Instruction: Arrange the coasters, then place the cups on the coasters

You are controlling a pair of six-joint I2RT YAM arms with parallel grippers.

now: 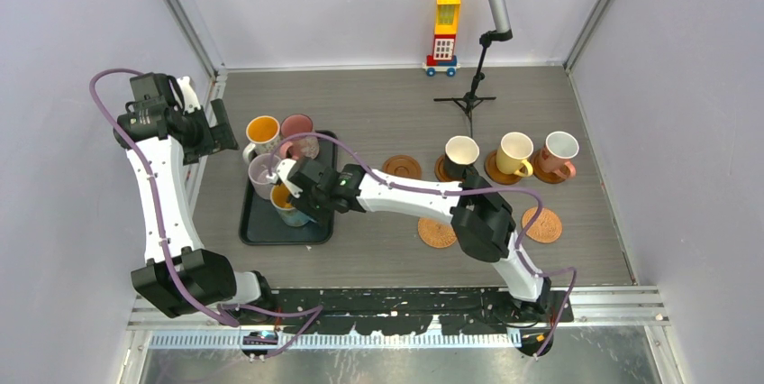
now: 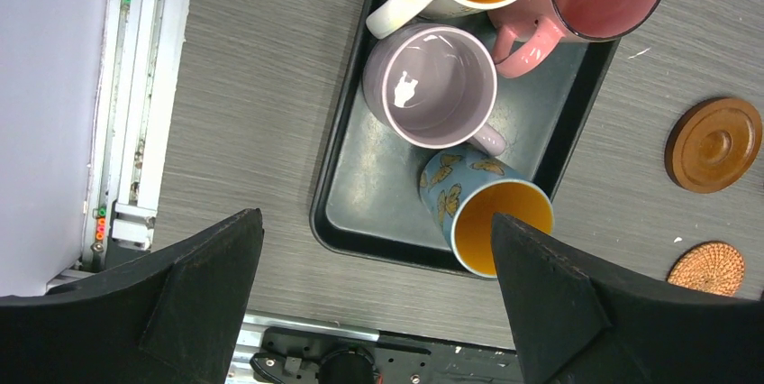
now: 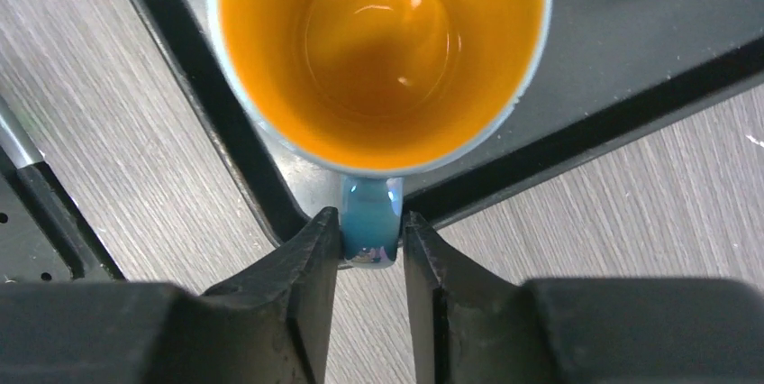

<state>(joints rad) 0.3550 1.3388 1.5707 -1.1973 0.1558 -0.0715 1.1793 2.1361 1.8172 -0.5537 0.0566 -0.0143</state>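
On tray (image 1: 257, 231), near corner: right gripper (image 3: 371, 222) partly open around blue mug's handle (image 3: 370, 213). Left gripper (image 2: 377, 220) jaws wide apart, holding nothing, up left of tray. Lilac mug (image 2: 437, 86) also on tray. Black mug (image 1: 461, 151), yellow mug (image 1: 515, 151), pink mug (image 1: 560, 151) each sit on a coaster. Three bare coasters (image 1: 402, 167) (image 1: 437, 233) (image 1: 541, 224).
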